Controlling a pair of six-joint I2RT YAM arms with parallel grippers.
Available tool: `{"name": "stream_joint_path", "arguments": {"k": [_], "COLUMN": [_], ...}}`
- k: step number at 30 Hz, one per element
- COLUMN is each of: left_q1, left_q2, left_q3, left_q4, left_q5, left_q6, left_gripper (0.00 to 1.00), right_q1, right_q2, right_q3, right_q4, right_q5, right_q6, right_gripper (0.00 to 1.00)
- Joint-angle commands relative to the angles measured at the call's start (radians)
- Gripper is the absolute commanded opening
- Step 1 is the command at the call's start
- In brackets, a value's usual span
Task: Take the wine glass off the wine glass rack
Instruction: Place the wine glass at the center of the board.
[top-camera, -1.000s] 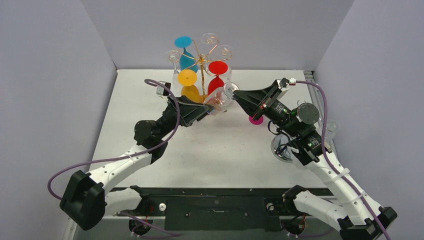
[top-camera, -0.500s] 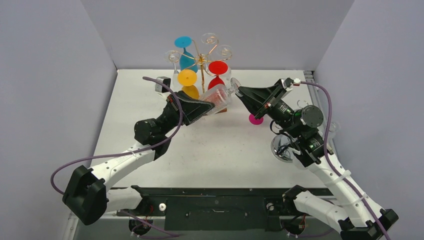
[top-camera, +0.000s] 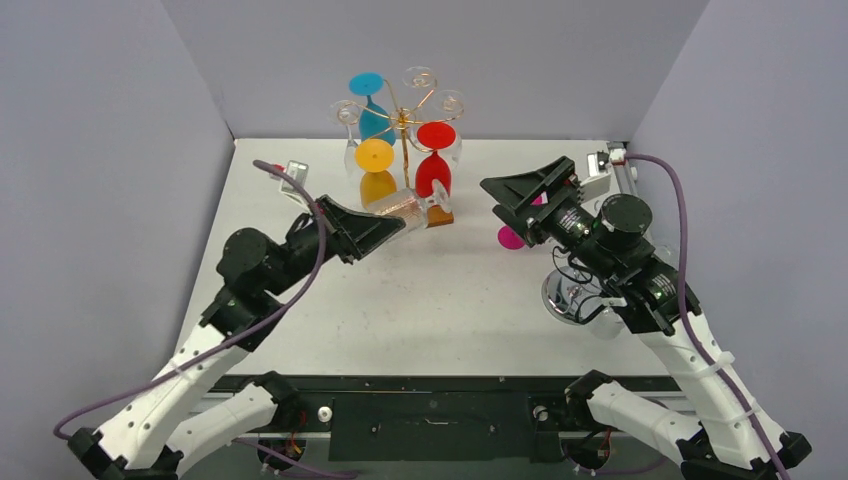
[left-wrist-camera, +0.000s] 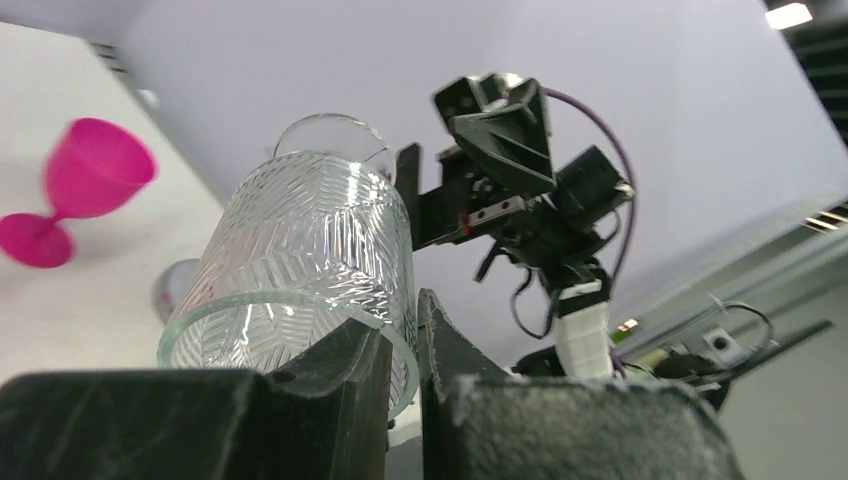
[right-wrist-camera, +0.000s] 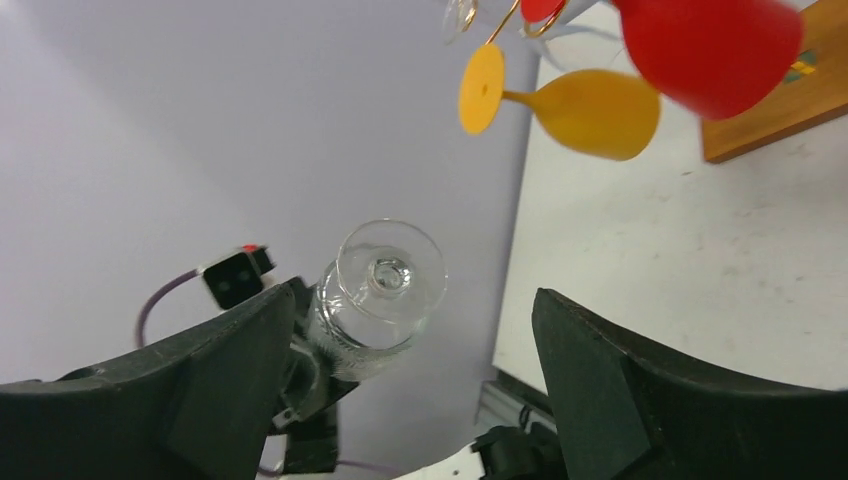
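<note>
A clear cut-glass wine glass hangs on its side in front of the gold wire wine glass rack, off its arms. My left gripper is shut on it, one finger inside the bowl and one outside, pinching the rim. The left wrist view shows the patterned bowl above my left gripper. My right gripper stands open to the glass's right, apart from it. In the right wrist view the glass's round foot faces my right gripper, whose jaws stand wide apart.
The rack's wooden base stands at the table's back; blue, yellow and red glasses hang from it. A pink glass stands under my right arm. A chrome stand's round base sits at the right.
My right gripper opened, let go of the clear glass's foot and drew back to the right. My left gripper shut on the rim and shifted the glass a little left.
</note>
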Motion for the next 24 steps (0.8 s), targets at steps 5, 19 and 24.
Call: {"name": "stream_joint_path", "arguments": {"k": [5, 19, 24], "left_q1": [0.006, 0.111, 0.34], "left_q2": [-0.153, 0.128, 0.271], "left_q3": [0.317, 0.398, 0.304], "left_q4": [-0.907, -1.278, -1.115], "left_q5": [-0.436, -0.711, -0.546], "left_q6": [0.308, 0.322, 0.382], "left_gripper": [0.0, 0.0, 0.0], "right_q1": [-0.007, -0.008, -0.009], "right_q2": [0.019, 0.101, 0.078], "right_q3": [0.161, 0.267, 0.268], "right_q4": [-0.28, -0.407, -0.417], "right_q5": [0.289, 0.391, 0.394], "right_q6": [-0.344, -0.528, -0.556], "right_gripper": [0.85, 0.86, 0.87]}}
